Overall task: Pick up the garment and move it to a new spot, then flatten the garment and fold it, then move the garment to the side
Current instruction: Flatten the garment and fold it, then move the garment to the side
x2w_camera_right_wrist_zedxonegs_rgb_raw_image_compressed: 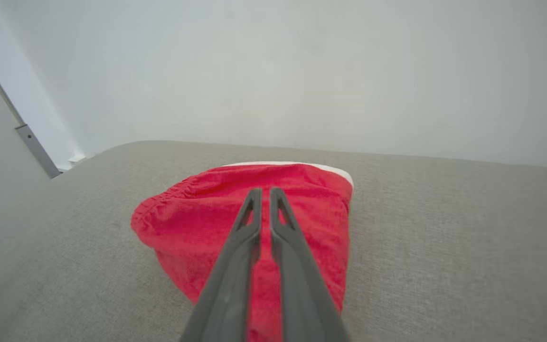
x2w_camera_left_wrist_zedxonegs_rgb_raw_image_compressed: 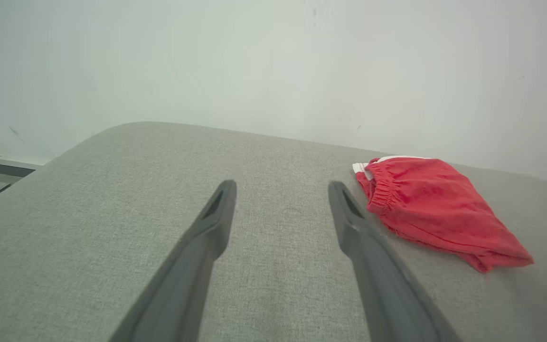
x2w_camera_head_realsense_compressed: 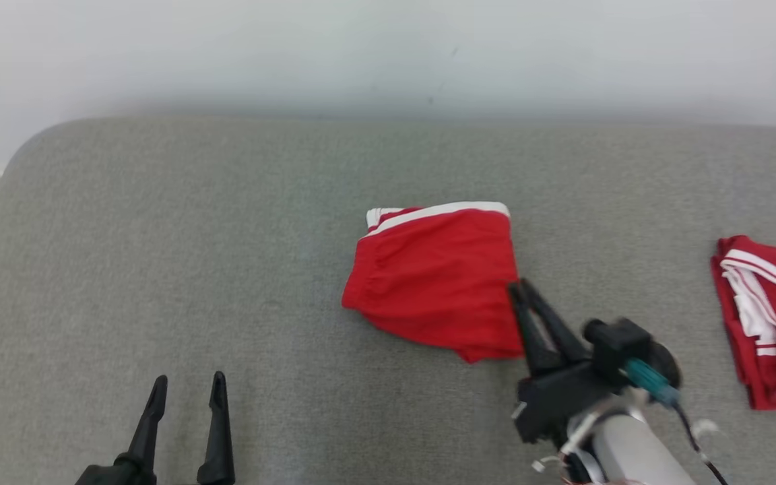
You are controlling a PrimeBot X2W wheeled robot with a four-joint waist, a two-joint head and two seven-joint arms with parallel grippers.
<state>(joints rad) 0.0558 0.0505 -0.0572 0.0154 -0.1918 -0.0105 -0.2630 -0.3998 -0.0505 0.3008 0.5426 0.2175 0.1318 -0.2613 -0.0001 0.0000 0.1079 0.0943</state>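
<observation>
No text, label, brand, no. or sign can be read in any view. White stripes w/o lettering are seen on the red garment (x2w_camera_head_realsense_compressed: 435, 276) and on the 2nd red garment (x2w_camera_head_realsense_compressed: 775, 316) at the right edge of the head view.

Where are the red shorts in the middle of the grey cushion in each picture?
Head view: red shorts lie just right of centre, beside the right tool.
Left wrist view: red shorts at the right, past the left tool.
Right wrist view: red shorts in the middle, behind the right tool.
Shared landmark: the white stripe along their far edge.
</observation>
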